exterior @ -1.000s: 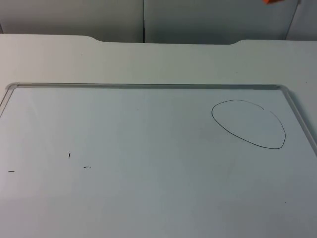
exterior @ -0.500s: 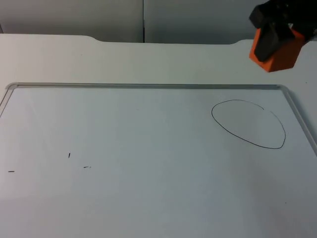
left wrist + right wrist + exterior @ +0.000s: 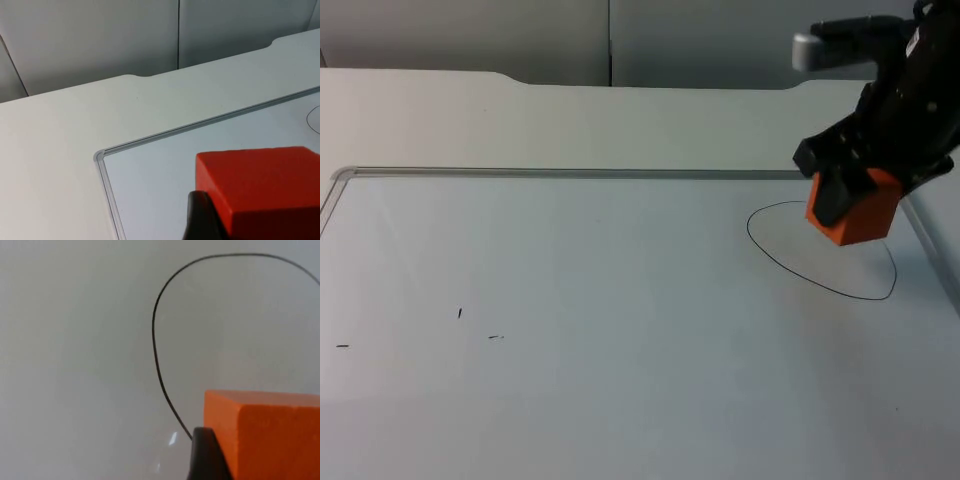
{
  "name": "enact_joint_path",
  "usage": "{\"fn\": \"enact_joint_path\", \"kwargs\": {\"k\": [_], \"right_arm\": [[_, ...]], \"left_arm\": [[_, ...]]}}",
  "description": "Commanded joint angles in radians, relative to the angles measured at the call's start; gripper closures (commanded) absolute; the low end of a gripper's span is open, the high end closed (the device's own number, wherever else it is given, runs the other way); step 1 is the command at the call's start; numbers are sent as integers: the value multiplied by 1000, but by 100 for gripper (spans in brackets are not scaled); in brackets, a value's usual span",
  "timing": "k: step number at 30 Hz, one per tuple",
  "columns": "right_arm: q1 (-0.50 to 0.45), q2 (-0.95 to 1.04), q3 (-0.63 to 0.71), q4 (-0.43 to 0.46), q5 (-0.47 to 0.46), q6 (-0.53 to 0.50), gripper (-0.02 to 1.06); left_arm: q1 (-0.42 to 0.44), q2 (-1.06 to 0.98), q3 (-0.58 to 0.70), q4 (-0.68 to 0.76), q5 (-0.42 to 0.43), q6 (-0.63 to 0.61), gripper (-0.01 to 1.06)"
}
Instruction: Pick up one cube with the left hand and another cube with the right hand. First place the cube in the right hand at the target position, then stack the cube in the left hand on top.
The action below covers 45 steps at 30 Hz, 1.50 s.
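Two claws loaded | right claw point(image 3: 852, 205) grips orange cube point(image 3: 855, 215) | left claw point(image 3: 235, 220) grips red cube point(image 3: 265, 190)

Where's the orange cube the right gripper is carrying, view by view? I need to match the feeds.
Top view: the orange cube is held in the right gripper, above the hand-drawn black oval.
Right wrist view: the orange cube sits by the fingers, beside the oval.
Left wrist view: not in it; a red cube is there instead.
Shared landmark: the drawn oval.

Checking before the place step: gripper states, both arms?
Left gripper: shut on the red cube, near the whiteboard's corner.
Right gripper: shut on the orange cube, above the drawn circle.
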Motion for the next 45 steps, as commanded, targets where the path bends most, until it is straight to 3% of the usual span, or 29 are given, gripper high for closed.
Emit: {"fn": "enact_joint_path", "kwargs": {"k": [1, 6, 34, 36, 38, 39, 41, 43, 44, 45], "right_arm": [[-3, 5, 9, -3, -37, 9, 105], [-3, 16, 5, -1, -107, 15, 105], [-3, 105, 4, -25, -109, 42, 104], [-3, 105, 4, -25, -109, 42, 97], [-3, 105, 4, -25, -109, 42, 82], [-3, 105, 4, -25, -109, 42, 82], [-3, 105, 4, -24, -112, 42, 62], [-3, 105, 4, -15, -112, 42, 34], [-3, 105, 4, -15, -112, 42, 34], [-3, 102, 4, -5, -109, 42, 26]], "left_arm": [[-9, -7, 2, -5, -14, -6, 99], [-9, -7, 2, -9, -14, -6, 99], [-9, -7, 2, -15, 4, -6, 99], [-9, -7, 2, -15, 4, -6, 99], [-9, -7, 2, -15, 4, -6, 99], [-9, -7, 2, -15, 4, -6, 99], [-9, -7, 2, -15, 4, -6, 99], [-9, -7, 2, -15, 4, -6, 99], [-9, -7, 2, -15, 4, -6, 99], [-9, -7, 2, -15, 4, -6, 99]]}}
